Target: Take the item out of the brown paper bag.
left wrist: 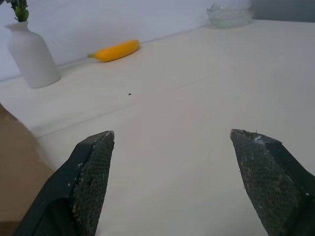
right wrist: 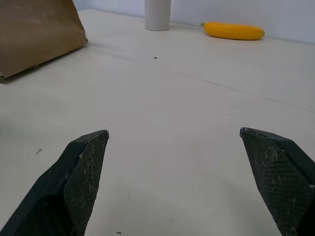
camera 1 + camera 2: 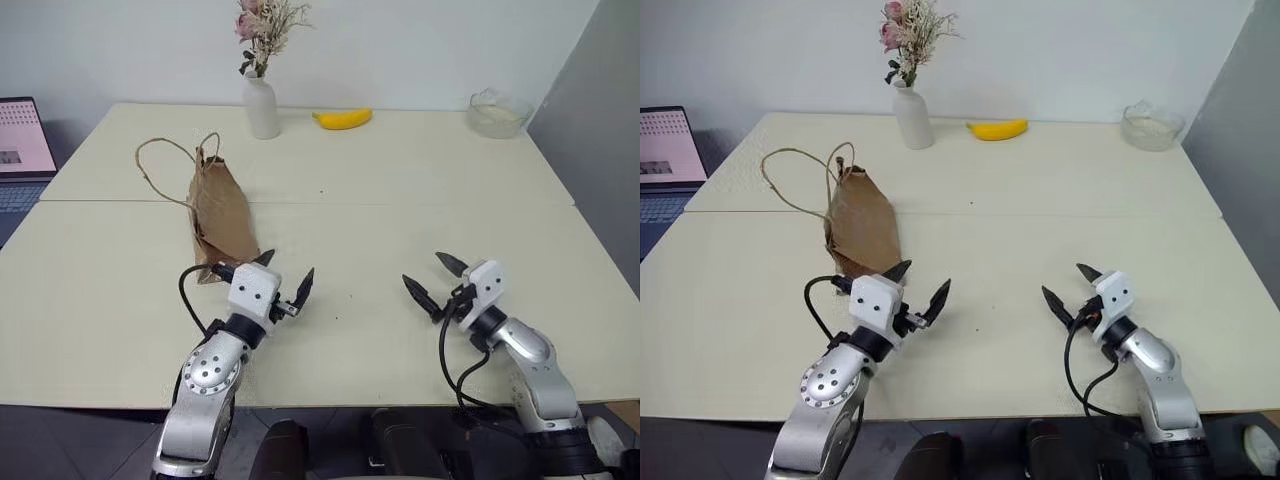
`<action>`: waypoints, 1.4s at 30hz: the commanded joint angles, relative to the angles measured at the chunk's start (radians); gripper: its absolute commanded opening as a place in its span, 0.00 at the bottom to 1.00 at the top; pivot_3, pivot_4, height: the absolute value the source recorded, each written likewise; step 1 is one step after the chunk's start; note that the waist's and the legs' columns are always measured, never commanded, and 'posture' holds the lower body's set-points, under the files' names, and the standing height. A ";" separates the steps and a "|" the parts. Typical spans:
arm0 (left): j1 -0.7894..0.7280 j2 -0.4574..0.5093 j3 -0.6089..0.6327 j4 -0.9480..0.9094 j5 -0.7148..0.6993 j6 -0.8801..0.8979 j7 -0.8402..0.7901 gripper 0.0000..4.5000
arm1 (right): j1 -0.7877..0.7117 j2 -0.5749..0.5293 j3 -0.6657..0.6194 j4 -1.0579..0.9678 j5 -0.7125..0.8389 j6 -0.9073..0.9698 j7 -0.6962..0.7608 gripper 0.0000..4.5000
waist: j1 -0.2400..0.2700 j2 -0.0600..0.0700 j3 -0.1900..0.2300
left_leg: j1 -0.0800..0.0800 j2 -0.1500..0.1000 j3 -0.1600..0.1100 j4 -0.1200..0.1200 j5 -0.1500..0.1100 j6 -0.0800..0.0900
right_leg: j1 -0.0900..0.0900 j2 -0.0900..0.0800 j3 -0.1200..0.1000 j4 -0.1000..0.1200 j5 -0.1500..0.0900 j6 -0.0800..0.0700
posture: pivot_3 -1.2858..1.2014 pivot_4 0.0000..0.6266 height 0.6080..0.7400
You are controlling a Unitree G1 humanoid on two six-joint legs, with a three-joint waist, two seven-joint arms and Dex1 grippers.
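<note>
On the left half of the table (image 3: 400,180) the bag (image 3: 222,215) is seen standing upright, creased, with its loop handles (image 3: 160,170) sticking up. Its near end lies just beside the left gripper (image 3: 285,283), apparently not touched by it. The item cannot be seen anywhere on the table, so it is judged to be inside the bag; no bulge can be made out clearly enough to say where.

Both grippers are held low over the near part of the table with fingers spread wide and nothing between them. The right gripper (image 3: 432,280) is kept well apart from the bag, over bare tabletop.

Nothing of the task appears to be done yet: the bag has not been gripped or opened, and no item has been drawn out. What is left is judged to be the whole job: steadying the bag, reaching into its mouth, and pulling the item free.

At the far edge a vase (image 3: 261,105), a banana (image 3: 343,119) and a glass bowl (image 3: 497,114) are left untouched.
</note>
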 commanded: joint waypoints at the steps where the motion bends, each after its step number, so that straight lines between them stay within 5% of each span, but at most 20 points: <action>1: -0.017 0.017 0.001 -0.011 -0.035 -0.009 -0.040 0.88 | 0.016 0.011 -0.001 -0.060 -0.009 -0.018 -0.024 1.00 | 0.000 0.000 0.000 | 0.000 0.000 0.000 0.000 0.000 0.000 | 0.000 0.000 0.000 0.000 0.000 0.000 | 0.52 0.24 1.00; 16: 0.027 0.034 0.027 -0.063 0.011 -0.002 0.030 0.88 | 0.031 0.015 0.046 -0.067 -0.024 -0.013 0.006 1.00 | 0.000 0.000 0.000 | 0.000 0.000 0.000 0.000 0.000 0.000 | 0.000 0.000 0.000 0.000 0.000 0.000 | 0.52 0.24 1.00; 30: 0.137 -0.099 0.284 -0.430 -0.068 0.221 0.249 0.88 | -0.310 -0.068 0.110 -0.193 0.201 0.257 0.252 1.00 | 0.001 -0.001 0.000 | 0.000 0.000 -0.003 0.000 0.000 0.000 | 0.000 0.001 -0.002 0.000 0.000 0.000 | 0.52 0.24 1.00; 42: -0.128 0.090 0.565 -0.255 -0.305 0.483 0.195 0.88 | -0.388 -0.071 0.123 -0.184 0.241 0.292 0.349 1.00 | -0.001 -0.001 0.000 | 0.000 0.000 -0.003 0.000 0.000 0.000 | 0.000 0.001 -0.002 0.000 0.000 0.000 | 0.52 0.24 1.00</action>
